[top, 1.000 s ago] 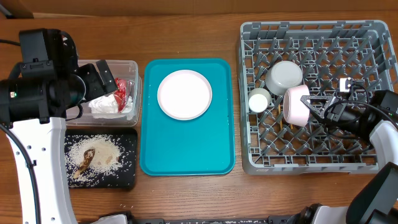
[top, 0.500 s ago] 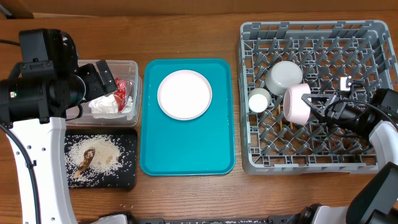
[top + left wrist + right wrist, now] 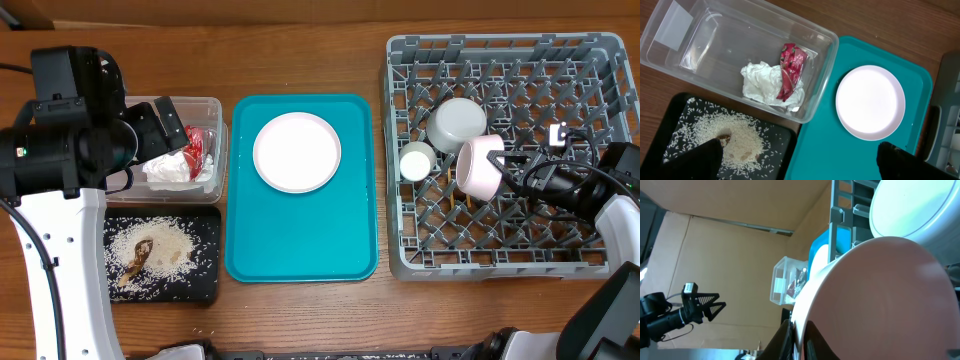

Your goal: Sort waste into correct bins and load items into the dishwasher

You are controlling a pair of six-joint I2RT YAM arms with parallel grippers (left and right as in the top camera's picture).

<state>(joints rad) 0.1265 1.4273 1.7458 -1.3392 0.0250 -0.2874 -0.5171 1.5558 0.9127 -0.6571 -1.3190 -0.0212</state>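
Observation:
My right gripper [image 3: 512,164] is shut on the rim of the pink bowl [image 3: 478,168], which stands on edge among the pegs of the grey dishwasher rack [image 3: 500,60]. In the right wrist view its fingers [image 3: 798,326] pinch the bowl's wall [image 3: 890,295]. A grey-green bowl [image 3: 458,122] and a small white cup [image 3: 416,160] sit in the rack beside it. The round white plate [image 3: 296,151] lies on the teal tray [image 3: 300,250]. My left gripper [image 3: 800,160] hangs open above the bins, holding nothing.
The clear tub [image 3: 825,70] holds a crumpled napkin [image 3: 762,82] and a red wrapper [image 3: 790,70]. The black tray [image 3: 670,120] in front of it carries rice with brown scraps [image 3: 740,137]. Bare wooden table lies between tray and rack.
The pink bowl has tipped a little to the right in the rack, with the right gripper on its rim. The left arm has not moved.

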